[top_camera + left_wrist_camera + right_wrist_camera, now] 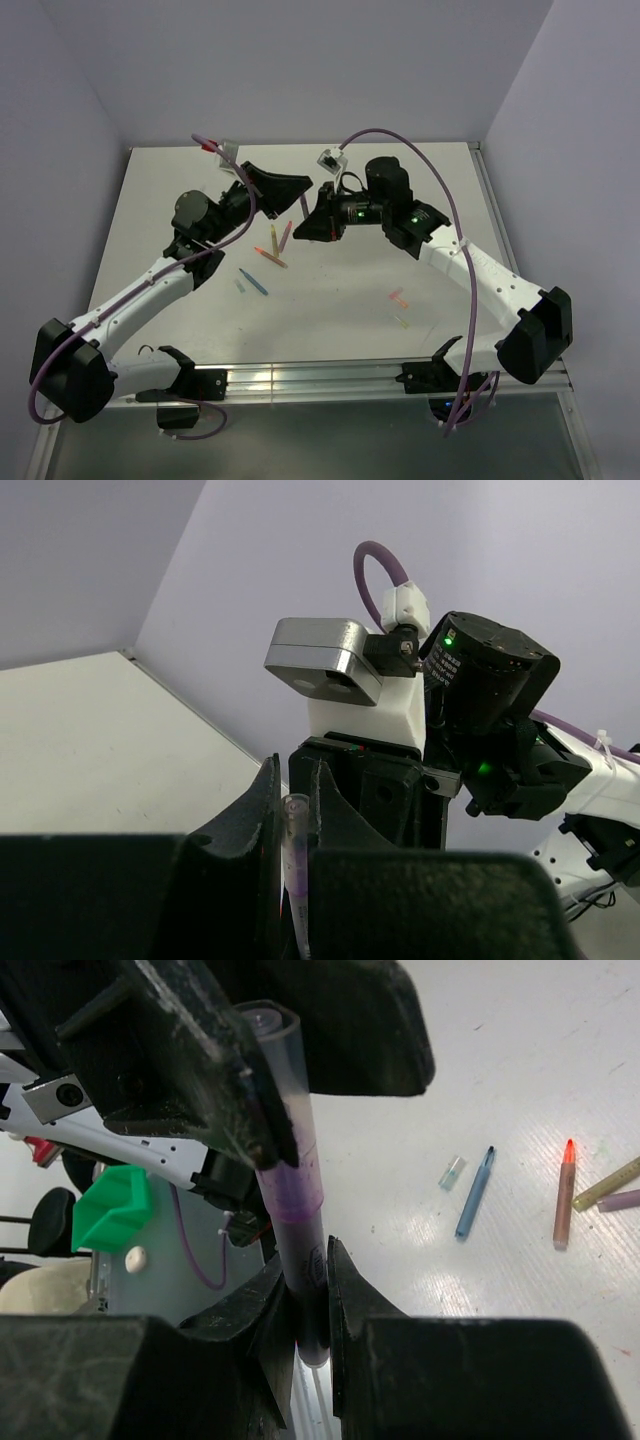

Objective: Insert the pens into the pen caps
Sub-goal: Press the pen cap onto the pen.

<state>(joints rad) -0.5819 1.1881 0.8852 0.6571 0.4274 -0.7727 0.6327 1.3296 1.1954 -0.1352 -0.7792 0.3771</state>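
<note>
Purple pen [303, 1235] is up in the air between the two arms, above the middle of the table [340, 285], not lying with the rest. Right gripper [305, 1278] is clenched on its lower barrel, with the pen roughly upright in the wrist view. Left gripper [294, 790] is pinched on the clear cap [283, 1090] at the top end, jaws tight either side of the tube.

Reads as a two-hand mate: one claw fixes the barrel and the other takes the cap, so the push runs along one axis instead of against the table. The grips sit apart along the pen, which leaves the cap room to slide. Purple shows partway up inside the clear tube, so the pen is probably in. Can't tell if it's fully seated.

Loose on the table: blue pen [475, 1192] with a pale blue cap [452, 1171] just beside it, orange pen [565, 1195], yellow pen [610, 1184]. Pinkish cap [397, 297] and yellowish cap [402, 320] lie toward the right arm, well apart from those pens. Most pairs not yet done.

Risk: the thin barrel tilts or slips if the push goes off-axis.
</note>
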